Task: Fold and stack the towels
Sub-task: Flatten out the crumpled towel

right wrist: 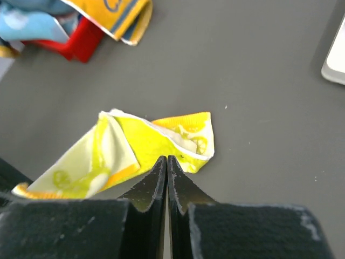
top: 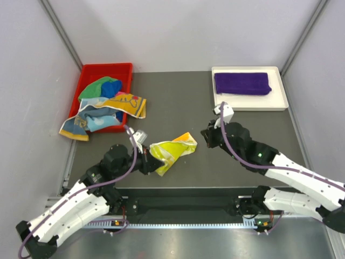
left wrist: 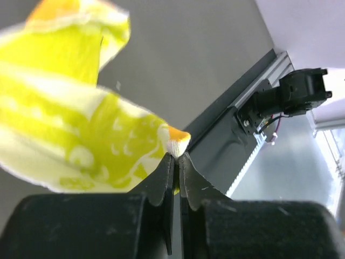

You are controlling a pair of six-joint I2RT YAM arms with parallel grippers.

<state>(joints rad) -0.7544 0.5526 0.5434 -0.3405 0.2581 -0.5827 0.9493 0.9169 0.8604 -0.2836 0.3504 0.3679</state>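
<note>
Top external view: we see the left gripper pinching a corner of the crumpled yellow printed cloth towel over the grey worktop; right gripper closed, empty.

Lighting is bright, even and diffuse; shadows on the counter are faint. In the left wrist view the yellow towel is soft-focused and overexposed. The right tool appears blurred in close foreground.
</note>
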